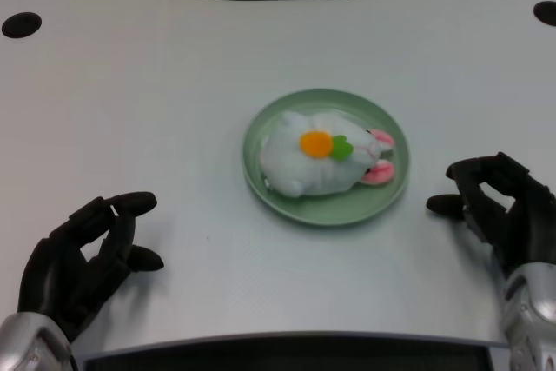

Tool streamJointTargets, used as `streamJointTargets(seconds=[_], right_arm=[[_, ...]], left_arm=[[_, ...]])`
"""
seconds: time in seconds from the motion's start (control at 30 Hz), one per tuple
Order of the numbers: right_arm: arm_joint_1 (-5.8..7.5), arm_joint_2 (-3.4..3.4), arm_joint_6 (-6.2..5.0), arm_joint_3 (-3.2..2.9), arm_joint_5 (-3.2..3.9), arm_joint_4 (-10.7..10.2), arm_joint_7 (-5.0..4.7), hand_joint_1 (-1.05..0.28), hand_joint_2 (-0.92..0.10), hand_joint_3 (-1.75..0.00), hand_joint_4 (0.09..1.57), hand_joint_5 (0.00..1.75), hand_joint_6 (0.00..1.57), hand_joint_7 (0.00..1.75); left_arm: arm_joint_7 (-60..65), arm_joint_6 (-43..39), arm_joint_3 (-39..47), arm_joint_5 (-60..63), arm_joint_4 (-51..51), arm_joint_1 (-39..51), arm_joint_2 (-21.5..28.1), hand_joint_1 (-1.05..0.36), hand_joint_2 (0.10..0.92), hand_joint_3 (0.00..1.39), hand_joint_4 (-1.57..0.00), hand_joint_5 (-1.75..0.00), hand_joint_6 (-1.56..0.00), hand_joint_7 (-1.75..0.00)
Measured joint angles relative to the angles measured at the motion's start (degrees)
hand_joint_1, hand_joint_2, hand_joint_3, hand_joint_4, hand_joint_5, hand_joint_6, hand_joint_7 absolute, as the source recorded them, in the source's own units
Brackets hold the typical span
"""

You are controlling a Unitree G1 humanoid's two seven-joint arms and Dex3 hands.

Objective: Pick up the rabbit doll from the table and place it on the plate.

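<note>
fingers of the robot's left hand hang loosely curled and apart, holding nothing, low at the near left of the white bench, well apart from the plate. the hand sits back toward the robot's body, a pose that reads as withdrawn rather than reaching, which fits a job that looks finished.

the rabbit doll lies flat inside the pale green plate, its white body filling most of the dish, an orange carrot patch with a green top facing up and its pink-lined ears pointing toward the right rim. the doll rests wholly within the rim, nothing hanging over the edge, so it seems settled and unlikely to roll; soft and light, it would sit where it is put.

the right hand waits at the far right of the bench, just beside the plate's right side but not touching it, fingers partly bent and holding nothing.

two dark round holes mark the bench's far corners, one at the left and one at the right. a dark edge runs along the bottom of the view, close to the robot.

judged from this layout, the placing is done and nothing remains to carry.
</note>
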Motion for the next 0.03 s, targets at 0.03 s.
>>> streamJointTargets(seconds=[0.03], right_arm=[[-0.05, -0.02, -0.03, -0.06, 0.0, 0.2, 0.11, -0.76, -0.92, -0.15, 0.85, 0.88, 0.8, 1.22]], left_arm=[[0.0, 0.0, 0.0, 0.0, 0.0, 0.0, 0.0, -0.48, 0.921, 0.62, -0.48, -1.75, -0.56, -0.9]])
